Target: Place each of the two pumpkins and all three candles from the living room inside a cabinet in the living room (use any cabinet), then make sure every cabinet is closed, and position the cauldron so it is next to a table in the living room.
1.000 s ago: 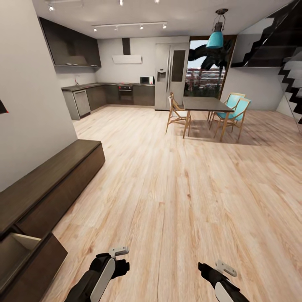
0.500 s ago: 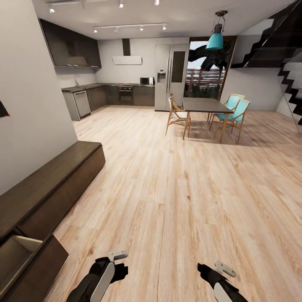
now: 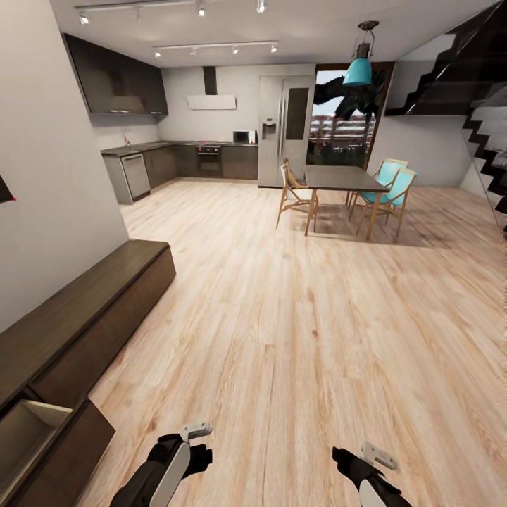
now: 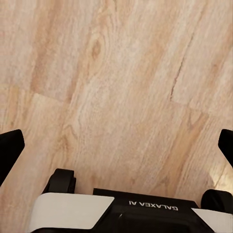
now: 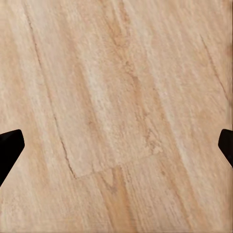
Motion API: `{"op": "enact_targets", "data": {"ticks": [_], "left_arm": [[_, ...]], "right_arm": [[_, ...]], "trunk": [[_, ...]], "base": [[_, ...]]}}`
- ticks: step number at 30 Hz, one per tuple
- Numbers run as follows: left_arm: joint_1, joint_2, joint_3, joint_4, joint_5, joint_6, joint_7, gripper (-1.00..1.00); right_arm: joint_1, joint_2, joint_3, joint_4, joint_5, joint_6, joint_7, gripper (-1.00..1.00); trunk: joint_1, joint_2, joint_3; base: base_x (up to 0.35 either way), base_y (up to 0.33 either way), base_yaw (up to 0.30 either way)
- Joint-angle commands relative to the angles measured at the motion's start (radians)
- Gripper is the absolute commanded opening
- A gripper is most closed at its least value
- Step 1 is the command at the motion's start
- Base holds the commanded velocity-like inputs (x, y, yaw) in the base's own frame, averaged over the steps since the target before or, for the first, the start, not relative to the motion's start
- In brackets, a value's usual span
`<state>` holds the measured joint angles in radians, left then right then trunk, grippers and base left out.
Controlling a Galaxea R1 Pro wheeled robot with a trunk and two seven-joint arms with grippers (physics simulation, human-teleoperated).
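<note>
1. Left gripper (image 4: 116, 145) and right gripper (image 5: 116, 145) hang spread wide over the plank floor (image 3: 317, 317)
2. The cabinet (image 3: 77, 317) runs lengthwise along the wall left of them, its nearest drawer (image 3: 28, 436) open

The room is evenly and brightly lit, with a flat rendered look. Small ceiling spotlights (image 3: 201, 10) glow white along a track, and daylight shows through the tall window (image 3: 343, 116) at the back. Soft shadows spread on the wood floor (image 3: 303, 296) under the dining table (image 3: 343, 179) and its chairs. The dark cabinet (image 3: 84, 310) shows little sheen. Straight lines bow slightly toward the head view's edges. Both wrist views are sharp on the floor grain, without glare; the finger tips (image 4: 10, 151) read as plain black shapes.
</note>
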<state>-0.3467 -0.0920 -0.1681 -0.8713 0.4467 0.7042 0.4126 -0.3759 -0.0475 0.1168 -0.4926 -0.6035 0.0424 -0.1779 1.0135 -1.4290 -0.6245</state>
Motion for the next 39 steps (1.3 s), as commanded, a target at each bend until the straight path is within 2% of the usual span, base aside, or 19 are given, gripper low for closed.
{"op": "enact_targets", "data": {"ticks": [1,5,8,18,22,29,39], "left_arm": [[0.0,0.003,0.0,0.0,0.0,0.0,0.0,1.0],[0.0,0.027,0.003,-0.001,-0.007,0.001,0.0,1.0],[0.0,0.038,0.004,-0.008,-0.008,0.001,-0.001,1.0],[0.0,0.041,0.004,-0.012,-0.009,0.0,0.0,1.0],[0.0,0.041,0.004,-0.012,-0.009,0.0,0.0,1.0],[0.0,0.041,0.004,-0.012,-0.01,0.0,0.0,1.0],[0.0,0.041,0.004,-0.012,-0.01,0.0,0.0,1.0]], "right_arm": [[0.0,0.0,0.0,0.002,0.002,-0.005,0.0,1.0],[0.0,0.001,0.001,0.022,0.005,-0.012,0.0,1.0],[0.0,0.001,0.001,0.029,0.005,-0.013,0.0,1.0],[0.0,-0.002,0.0,0.032,0.006,-0.015,0.0,1.0],[0.0,-0.005,0.0,0.047,0.006,-0.018,0.0,1.0],[0.0,-0.004,0.003,0.119,0.007,-0.096,0.002,1.0],[0.0,0.001,0.003,0.135,0.01,-0.108,0.002,1.0]], "trunk": [[-0.004,0.007,0.003],[-0.019,0.035,0.016],[-0.019,0.035,0.017],[-0.019,0.035,0.019],[-0.019,0.035,0.019],[-0.019,0.035,0.019],[-0.019,0.035,0.019]], "base": [[0.0,0.0,-0.205],[0.0,0.0,-0.252],[0.0,0.0,-0.274],[0.061,0.0,-0.194],[0.287,0.0,-0.016],[0.32,0.0,-0.002],[0.327,0.0,0.0]]}}
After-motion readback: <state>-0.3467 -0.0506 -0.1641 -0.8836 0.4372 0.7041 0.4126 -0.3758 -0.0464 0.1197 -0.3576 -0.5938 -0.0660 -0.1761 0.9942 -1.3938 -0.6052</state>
